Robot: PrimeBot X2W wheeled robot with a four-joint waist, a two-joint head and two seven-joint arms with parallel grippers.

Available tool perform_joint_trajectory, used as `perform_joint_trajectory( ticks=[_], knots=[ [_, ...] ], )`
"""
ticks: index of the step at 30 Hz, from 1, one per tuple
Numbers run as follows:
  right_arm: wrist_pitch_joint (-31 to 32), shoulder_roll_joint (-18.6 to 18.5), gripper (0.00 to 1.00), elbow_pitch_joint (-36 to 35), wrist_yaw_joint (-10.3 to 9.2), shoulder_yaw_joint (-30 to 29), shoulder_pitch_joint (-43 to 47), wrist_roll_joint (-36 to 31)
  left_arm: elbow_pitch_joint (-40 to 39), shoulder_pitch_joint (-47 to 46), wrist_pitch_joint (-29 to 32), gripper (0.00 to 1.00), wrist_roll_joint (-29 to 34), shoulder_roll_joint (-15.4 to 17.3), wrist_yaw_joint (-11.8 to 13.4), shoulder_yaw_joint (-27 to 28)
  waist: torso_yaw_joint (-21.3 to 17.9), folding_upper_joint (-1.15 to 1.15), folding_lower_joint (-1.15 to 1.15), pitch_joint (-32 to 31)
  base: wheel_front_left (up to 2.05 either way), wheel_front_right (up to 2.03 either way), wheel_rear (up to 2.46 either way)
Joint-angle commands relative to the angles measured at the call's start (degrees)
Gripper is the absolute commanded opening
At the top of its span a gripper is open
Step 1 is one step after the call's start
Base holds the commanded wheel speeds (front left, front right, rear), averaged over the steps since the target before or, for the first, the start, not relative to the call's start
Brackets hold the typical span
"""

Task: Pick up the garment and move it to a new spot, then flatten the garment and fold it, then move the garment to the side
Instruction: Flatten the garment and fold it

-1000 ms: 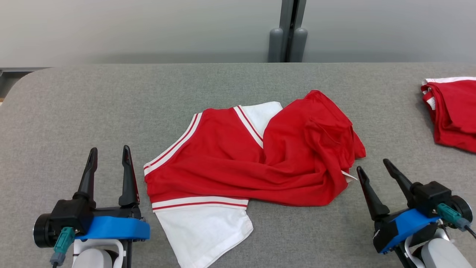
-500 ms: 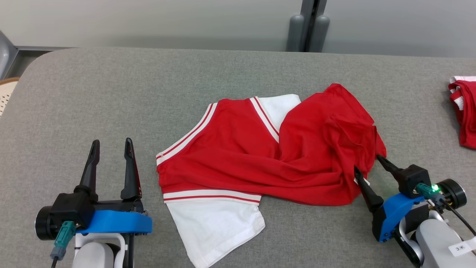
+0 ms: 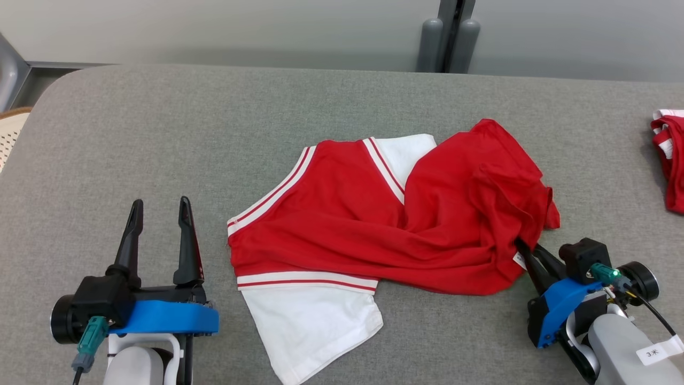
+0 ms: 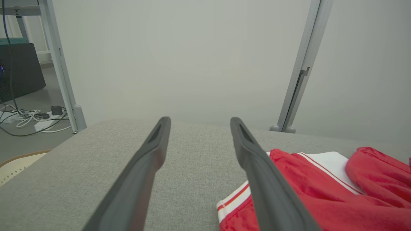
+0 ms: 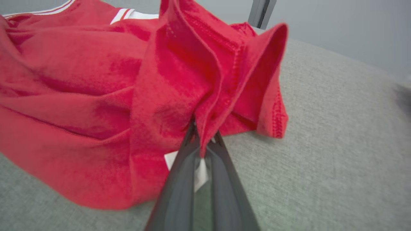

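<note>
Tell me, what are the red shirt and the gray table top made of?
The red shirt looks like soft, matte knit cloth, maybe cotton: it bunches into folds and has stitched hems. The gray table top seems covered in woven fabric: a fine speckled weave, no shine.

The red garment with white striped trim lies crumpled on the grey table, right edge bunched.

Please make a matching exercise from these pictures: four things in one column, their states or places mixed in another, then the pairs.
1 left claw
2 right claw
3 red and white garment
4 second red garment

A far right on the grey table
B open, holding nothing
C bunched up at mid table
D shut on cloth

Pairs: 1-B; 2-D; 3-C; 4-A
</note>
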Motion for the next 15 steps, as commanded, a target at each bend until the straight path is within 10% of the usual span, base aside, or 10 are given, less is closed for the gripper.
perform_joint_trajectory(
  ticks=[1,15],
  knots=[
    [-1.16,0.05,0.0,0.18,0.01,-0.49,-0.18,0.89,0.01,-0.14,-0.23,1.0,0.08,-0.05,0.29,0.42,-0.48,0.0,0.0,-0.56,0.0,0.0,0.0],
    [2.0,-0.27,0.0,-12.62,0.01,-5.68,13.27,6.74,0.5,2.84,-0.23,1.0,0.09,-0.05,0.03,0.52,-5.13,0.0,0.0,-4.3,0.0,0.0,0.0]
  ],
)
